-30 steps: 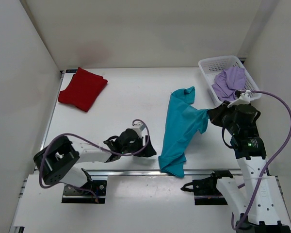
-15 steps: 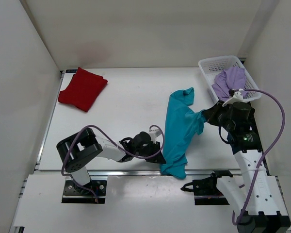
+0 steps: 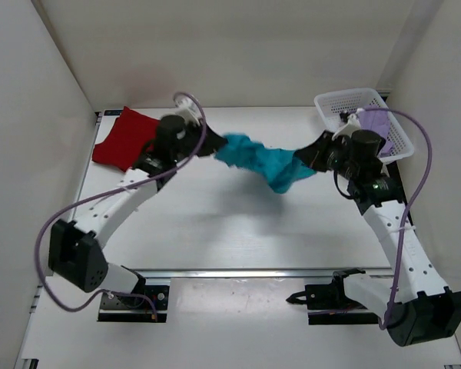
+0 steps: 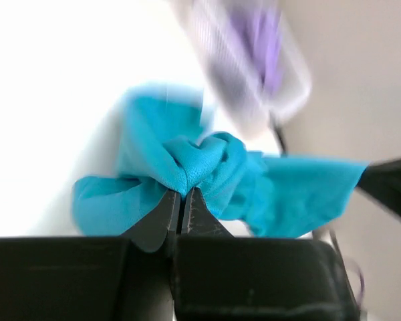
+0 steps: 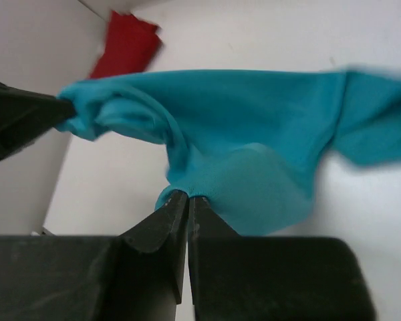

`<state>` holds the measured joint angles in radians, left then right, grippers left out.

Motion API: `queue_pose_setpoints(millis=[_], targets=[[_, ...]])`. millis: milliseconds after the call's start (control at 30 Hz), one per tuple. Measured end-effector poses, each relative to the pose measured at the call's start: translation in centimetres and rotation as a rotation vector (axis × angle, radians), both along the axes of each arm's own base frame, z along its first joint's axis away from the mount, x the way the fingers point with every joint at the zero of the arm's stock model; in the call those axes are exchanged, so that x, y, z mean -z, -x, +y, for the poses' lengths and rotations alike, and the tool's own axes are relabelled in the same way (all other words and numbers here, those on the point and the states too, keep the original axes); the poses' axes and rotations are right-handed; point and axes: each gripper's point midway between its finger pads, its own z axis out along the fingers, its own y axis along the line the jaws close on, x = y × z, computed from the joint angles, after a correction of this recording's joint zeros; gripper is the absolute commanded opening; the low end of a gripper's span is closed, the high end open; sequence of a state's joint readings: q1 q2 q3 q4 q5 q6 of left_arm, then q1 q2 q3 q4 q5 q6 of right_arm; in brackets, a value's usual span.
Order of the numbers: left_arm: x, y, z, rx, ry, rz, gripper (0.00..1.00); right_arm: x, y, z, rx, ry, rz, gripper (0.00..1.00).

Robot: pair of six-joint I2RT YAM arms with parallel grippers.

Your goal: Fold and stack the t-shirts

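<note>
Far L of white mesh basket [image 3: 334, 104]: dark red t-shirt [image 3: 131, 142], folded flat, prob. done. Closer to basket: left gripper [image 4: 182, 200], fingers clamped on teal t-shirt [image 3: 261, 160]; shirt strung up in air, bunched, not yet folded. Just L of basket: right gripper [image 5: 188, 200], pinched tight on shirt's other end. In basket: lavender t-shirt [image 3: 375, 123], crumpled, unfolded. Approx. one of three done; nothing stacked.

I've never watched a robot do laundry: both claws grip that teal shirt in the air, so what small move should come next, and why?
Probably draw the left gripper and right gripper slightly apart. Both are shut on the teal shirt, which hangs bunched between them above the table, too crumpled to fold.
</note>
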<state>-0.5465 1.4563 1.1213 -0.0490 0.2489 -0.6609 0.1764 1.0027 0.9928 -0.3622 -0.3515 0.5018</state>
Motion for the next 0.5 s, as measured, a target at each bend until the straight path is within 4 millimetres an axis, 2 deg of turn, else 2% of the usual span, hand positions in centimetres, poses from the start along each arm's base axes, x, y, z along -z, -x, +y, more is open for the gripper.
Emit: queue_pose_setpoints(millis=[67, 133, 167, 200, 233, 267, 300, 333, 367, 467, 500], targets=[[-6.1, -1.8, 2.6, -0.089, 0.007, -0.13, 0.04, -3.3, -1.0, 0.6, -0.028, -0.03, -0.077, 0.0], [-10.5, -1.0, 4.7, -0.148, 0.002, -0.238, 0.09, -6.8, -1.3, 1.2, -0.058, -0.059, -0.169, 0.0], [-11.7, 0.1, 5.5, -0.162, -0.007, -0.272, 0.12, -8.3, -1.1, 1.6, -0.076, -0.069, -0.215, 0.0], [-12.2, 1.2, 6.0, -0.173, -0.015, -0.296, 0.24, -9.4, -0.7, 1.9, -0.092, -0.077, -0.255, 0.0], [-11.9, 2.5, 6.8, -0.184, -0.03, -0.315, 0.45, -9.9, -0.1, 2.3, -0.112, -0.083, -0.273, 0.0], [-10.9, 3.7, 7.4, -0.187, -0.044, -0.323, 0.6, -9.9, 0.6, 2.9, -0.139, -0.088, -0.297, 0.0], [-8.5, 4.9, 8.4, -0.192, -0.073, -0.299, 0.8, -9.2, 1.4, 3.1, -0.157, -0.089, -0.297, 0.0], [-5.7, 5.6, 9.6, -0.205, -0.115, -0.268, 0.92, -8.0, 2.3, 3.3, -0.179, -0.09, -0.282, 0.0], [-2.4, 6.1, 11.2, -0.235, -0.165, -0.216, 0.97, -6.2, 3.0, 3.3, -0.189, -0.086, -0.262, 0.01], [7.5, 7.4, 16.2, -0.335, -0.339, -0.013, 0.99, 1.8, 4.6, 1.5, -0.152, -0.064, -0.102, 0.0], [9.5, 8.0, 17.4, -0.356, -0.384, 0.04, 0.99, 4.4, 5.0, 0.4, -0.117, -0.059, -0.036, 0.0]])
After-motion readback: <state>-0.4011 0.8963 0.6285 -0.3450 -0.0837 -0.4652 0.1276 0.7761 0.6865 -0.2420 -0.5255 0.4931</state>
